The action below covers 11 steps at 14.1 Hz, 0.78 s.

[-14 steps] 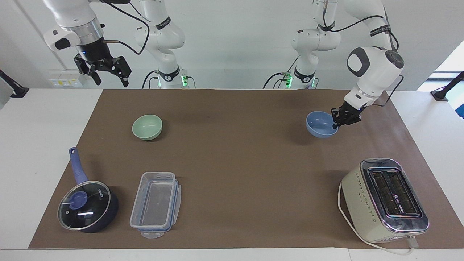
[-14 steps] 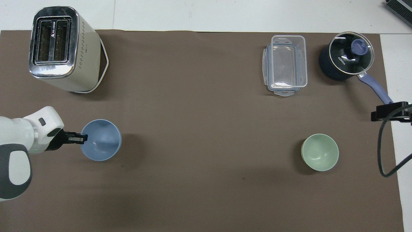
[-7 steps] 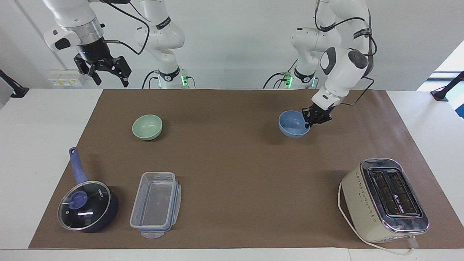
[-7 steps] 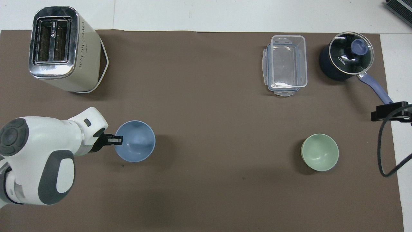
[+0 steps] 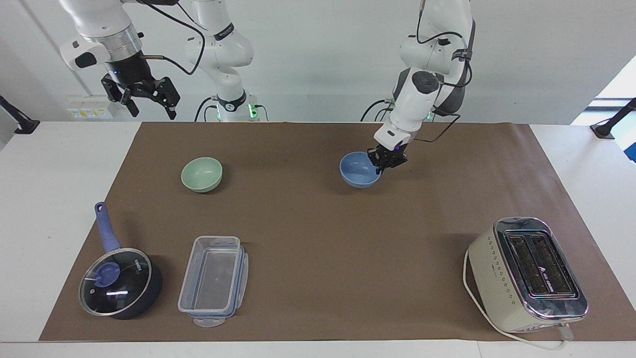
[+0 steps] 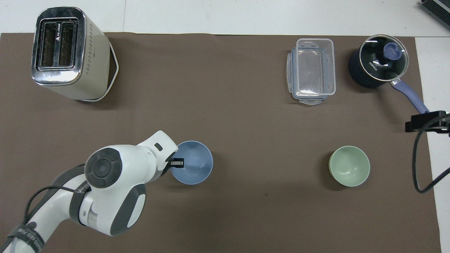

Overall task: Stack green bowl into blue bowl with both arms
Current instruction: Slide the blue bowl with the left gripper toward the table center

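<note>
My left gripper [image 5: 381, 168] [image 6: 177, 163] is shut on the rim of the periwinkle-blue bowl [image 5: 357, 171] [image 6: 195, 168], on the rim's side toward the left arm's end. It holds the bowl upright, low over the middle of the brown mat. The pale green bowl [image 5: 201, 174] [image 6: 349, 170] sits alone on the mat toward the right arm's end, level with the blue bowl. My right gripper [image 5: 151, 110] [image 6: 425, 121] waits open and raised over the mat's edge at the right arm's end, with nothing in it.
A cream toaster [image 5: 526, 273] [image 6: 68, 52] stands farthest from the robots at the left arm's end. A clear plastic container [image 5: 213, 281] [image 6: 313, 70] and a dark blue glass-lidded saucepan [image 5: 119, 283] [image 6: 378, 65] stand farther out than the green bowl.
My left arm has swung the blue bowl from the left arm's end toward the middle of the mat, closer to the green bowl. The right arm and green bowl have not moved.
</note>
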Each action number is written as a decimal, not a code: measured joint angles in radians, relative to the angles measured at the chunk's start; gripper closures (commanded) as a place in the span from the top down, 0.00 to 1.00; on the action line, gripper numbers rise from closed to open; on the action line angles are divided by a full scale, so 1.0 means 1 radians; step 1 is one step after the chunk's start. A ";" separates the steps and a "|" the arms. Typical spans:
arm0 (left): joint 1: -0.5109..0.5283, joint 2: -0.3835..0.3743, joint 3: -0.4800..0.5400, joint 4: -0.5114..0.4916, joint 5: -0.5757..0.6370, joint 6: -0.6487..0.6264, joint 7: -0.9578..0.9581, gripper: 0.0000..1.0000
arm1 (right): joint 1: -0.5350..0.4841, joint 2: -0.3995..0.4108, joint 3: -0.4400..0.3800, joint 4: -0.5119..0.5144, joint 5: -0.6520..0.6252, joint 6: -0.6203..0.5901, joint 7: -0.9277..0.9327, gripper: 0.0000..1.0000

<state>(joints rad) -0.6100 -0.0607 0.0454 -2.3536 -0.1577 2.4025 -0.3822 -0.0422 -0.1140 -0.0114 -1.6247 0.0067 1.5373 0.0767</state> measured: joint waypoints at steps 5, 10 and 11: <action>-0.091 0.077 0.000 0.001 0.013 0.094 -0.137 0.00 | 0.000 0.000 0.000 0.000 0.000 0.000 0.000 1.00; -0.094 0.096 -0.001 0.003 0.014 0.100 -0.138 0.05 | 0.000 0.000 0.000 0.000 0.000 0.000 0.000 1.00; -0.094 0.096 -0.001 0.003 0.014 0.100 -0.138 0.24 | 0.000 0.000 0.000 0.000 0.000 0.000 0.000 1.00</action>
<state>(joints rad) -0.7035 0.0349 0.0443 -2.3508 -0.1438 2.5029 -0.5200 -0.0422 -0.1140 -0.0114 -1.6247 0.0067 1.5373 0.0767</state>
